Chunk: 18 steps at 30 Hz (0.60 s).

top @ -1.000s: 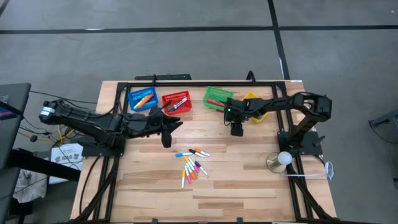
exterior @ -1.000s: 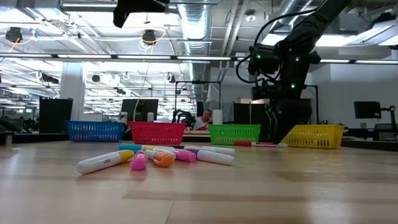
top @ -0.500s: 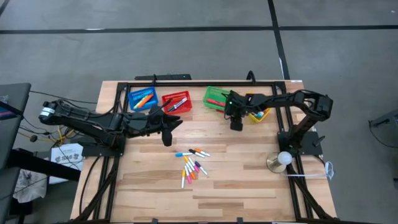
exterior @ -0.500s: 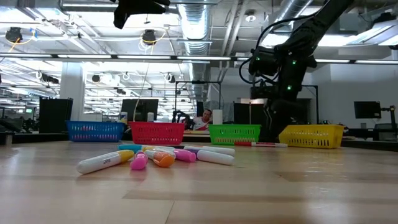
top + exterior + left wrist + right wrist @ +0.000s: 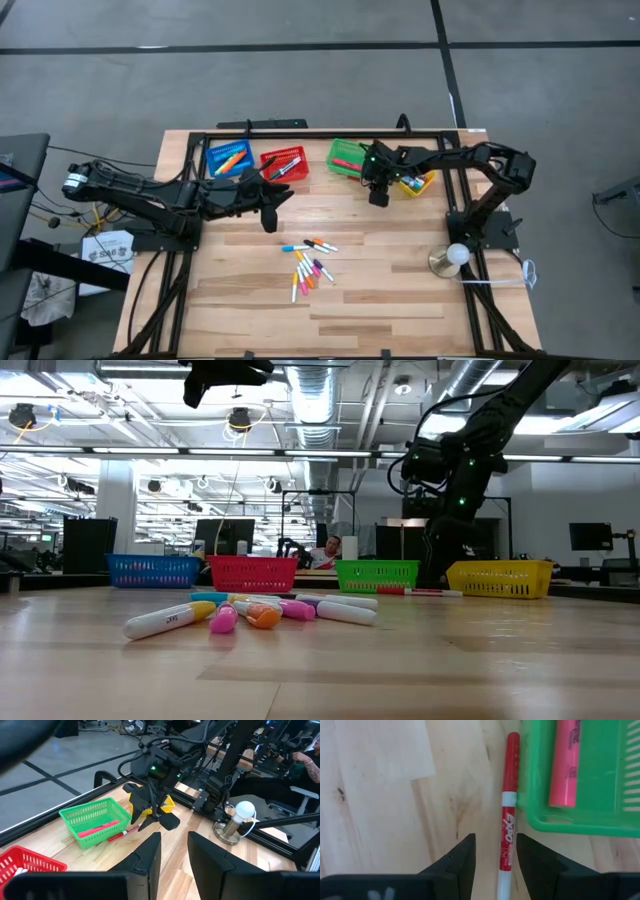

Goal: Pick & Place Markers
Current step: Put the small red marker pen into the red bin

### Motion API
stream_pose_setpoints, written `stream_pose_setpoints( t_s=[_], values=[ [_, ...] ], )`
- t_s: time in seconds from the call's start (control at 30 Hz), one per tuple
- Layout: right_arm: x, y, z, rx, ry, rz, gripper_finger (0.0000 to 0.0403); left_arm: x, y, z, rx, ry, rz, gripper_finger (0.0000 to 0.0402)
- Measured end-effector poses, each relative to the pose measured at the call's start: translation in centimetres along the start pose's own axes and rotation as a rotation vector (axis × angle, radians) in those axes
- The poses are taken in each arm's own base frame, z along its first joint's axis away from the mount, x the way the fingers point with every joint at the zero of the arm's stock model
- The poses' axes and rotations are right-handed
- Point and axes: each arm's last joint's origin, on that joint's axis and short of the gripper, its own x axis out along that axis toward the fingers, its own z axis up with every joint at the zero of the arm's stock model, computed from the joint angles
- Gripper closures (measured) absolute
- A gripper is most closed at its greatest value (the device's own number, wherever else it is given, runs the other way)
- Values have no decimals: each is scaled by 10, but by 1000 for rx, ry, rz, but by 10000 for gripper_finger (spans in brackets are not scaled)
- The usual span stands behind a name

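Just in front of the middle of the table, around 6 o'clock from centre, the loose markers (image 5: 309, 263) sit in a scattered pile, untouched. Further back, the left gripper (image 5: 268, 216) hovers at about 11 o'clock, fingers slightly apart with nothing between them. Up at 1 o'clock the right gripper (image 5: 495, 855) hangs over a red marker (image 5: 508, 825) lying on the wood, touching the green basket (image 5: 580, 820) wall, fingers apart and straddling it. My worry: with the marker pressed against that basket, one finger could catch the rim and shove the basket, or just roll the marker away.
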Motion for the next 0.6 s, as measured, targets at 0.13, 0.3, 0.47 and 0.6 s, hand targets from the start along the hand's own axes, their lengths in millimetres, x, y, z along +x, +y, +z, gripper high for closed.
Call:
stream_pose_setpoints(
  t_s=[0.13,0.3,0.47,0.6],
  values=[
    [0,-3,-1,9,1,-4,269,0,0,0,0,0,0,306],
    [0,-4,-1,12,-5,-8,270,0,0,0,0,0,0,306],
    [0,-4,0,11,-16,-12,269,0,0,0,0,0,0,306],
    [0,-4,0,10,-17,-12,269,0,0,0,0,0,0,306]
  ],
)
